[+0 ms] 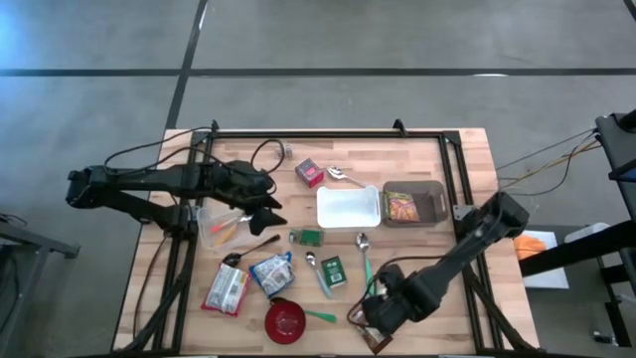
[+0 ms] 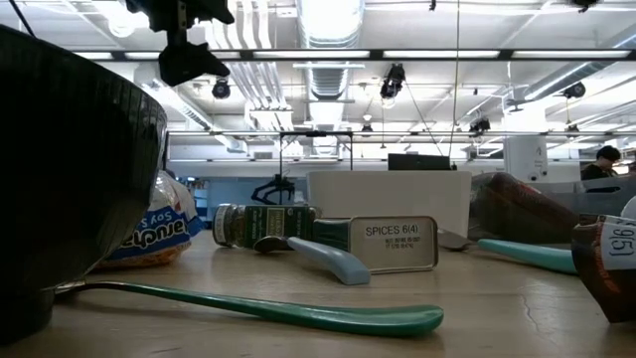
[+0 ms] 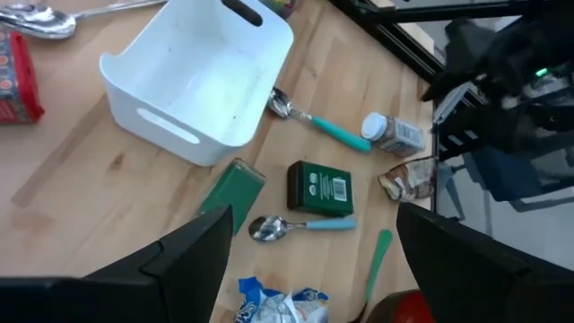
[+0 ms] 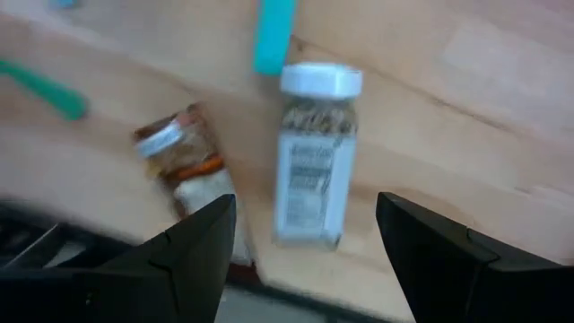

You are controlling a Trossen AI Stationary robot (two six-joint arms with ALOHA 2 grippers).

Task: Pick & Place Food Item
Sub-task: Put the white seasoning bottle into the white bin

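A clear spice jar with a white cap (image 4: pixel 314 161) and a brown packet lie near the table's near edge. My right gripper (image 4: pixel 305 260) hangs open above them, pointing down, its fingers to either side of the white-capped jar and touching nothing. In the high view it is at the near right (image 1: pixel 380 316). My left gripper (image 1: pixel 266 207) stands open at the left, raised over a clear plastic container (image 1: pixel 221 227), with nothing between its fingers (image 3: pixel 309 269).
Mid-table are a white bin (image 1: pixel 348 207), a brown food tray (image 1: pixel 412 204), a red packet (image 1: pixel 310 173), a green tin (image 1: pixel 333 270), a green jar (image 1: pixel 306 237), several spoons, a blue-white bag (image 1: pixel 270 273), a snack packet (image 1: pixel 227 290) and a red bowl (image 1: pixel 285 320).
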